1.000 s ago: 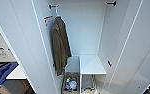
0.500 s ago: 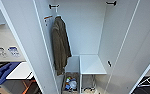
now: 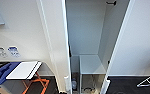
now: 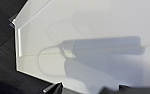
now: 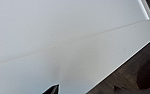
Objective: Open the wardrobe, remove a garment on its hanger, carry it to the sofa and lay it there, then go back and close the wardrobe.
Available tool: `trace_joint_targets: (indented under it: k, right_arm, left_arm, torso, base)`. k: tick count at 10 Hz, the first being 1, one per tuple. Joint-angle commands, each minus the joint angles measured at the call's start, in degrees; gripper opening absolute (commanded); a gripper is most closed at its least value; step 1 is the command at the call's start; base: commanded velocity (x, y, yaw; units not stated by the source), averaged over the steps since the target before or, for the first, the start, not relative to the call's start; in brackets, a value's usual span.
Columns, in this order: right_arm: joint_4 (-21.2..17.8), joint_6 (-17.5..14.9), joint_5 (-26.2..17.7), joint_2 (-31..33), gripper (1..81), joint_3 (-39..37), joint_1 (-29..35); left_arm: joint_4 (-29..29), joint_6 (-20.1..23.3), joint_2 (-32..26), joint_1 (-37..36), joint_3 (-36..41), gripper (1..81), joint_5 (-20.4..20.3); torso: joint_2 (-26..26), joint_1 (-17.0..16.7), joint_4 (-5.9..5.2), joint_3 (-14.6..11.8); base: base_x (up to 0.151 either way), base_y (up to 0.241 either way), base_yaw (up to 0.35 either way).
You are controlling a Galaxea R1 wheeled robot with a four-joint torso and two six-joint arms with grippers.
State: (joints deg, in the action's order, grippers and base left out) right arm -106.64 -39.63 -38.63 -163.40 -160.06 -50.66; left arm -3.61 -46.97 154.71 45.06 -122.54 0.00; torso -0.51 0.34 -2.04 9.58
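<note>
The white wardrobe stands straight ahead and close. Its left door is swung partway across the opening and shows almost edge-on. Its right door angles outward on the right. Between the doors I see the white back wall, a dark rail bracket at the top and a low white shelf box. In the left wrist view, my left gripper is open just off a white door panel that bears the arm's shadow. My right gripper is open close to another white door panel.
A folding table with orange legs and a blue item on it stands at the lower left against the wall. A white wire rack sits on the dark floor at the lower right. Small items lie on the wardrobe floor.
The camera is no closer to the wardrobe. The left door has swung inward across the opening and now hides the olive-brown coat that hung inside.
</note>
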Motion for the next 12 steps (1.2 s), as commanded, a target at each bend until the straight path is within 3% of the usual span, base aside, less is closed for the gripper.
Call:
trace_joint_targets:
  k: [1,2,5,9,12]
  right_arm:
    - [-0.8,-5.9,-5.7,-3.0,81.1,-0.6,6.2]
    - [0.4,-8.1,-5.0,-4.9,81.1,-0.8,5.7]
    - [7.9,-9.8,0.1,-6.2,81.1,-0.9,2.3]
    - [14.0,-18.1,3.4,-5.9,81.1,-1.0,-5.5]
    - [21.8,-20.1,8.7,-6.0,81.1,-1.0,-12.7]
  left_arm:
    - [8.4,0.1,4.6,-2.4,-2.4,81.1,1.5]
    - [11.0,0.1,5.7,-0.5,-3.4,81.1,1.6]
    - [19.6,0.1,4.9,6.7,-3.9,81.1,1.4]
    - [34.0,0.7,3.0,17.2,-3.9,81.1,0.9]
    - [42.4,0.9,3.2,26.8,-6.2,81.1,-0.7]
  torso:
    - [0.0,0.0,0.0,0.0]
    - [0.0,0.0,0.0,0.0]
    - [0.0,0.0,0.0,0.0]
    - [0.0,0.0,0.0,0.0]
    - [0.0,0.0,0.0,0.0]
  base:
    - [0.0,0.0,0.0]
    - [0.0,0.0,0.0]
    - [0.0,0.0,0.0]
    - [0.0,0.0,0.0]
    - [0.0,0.0,0.0]
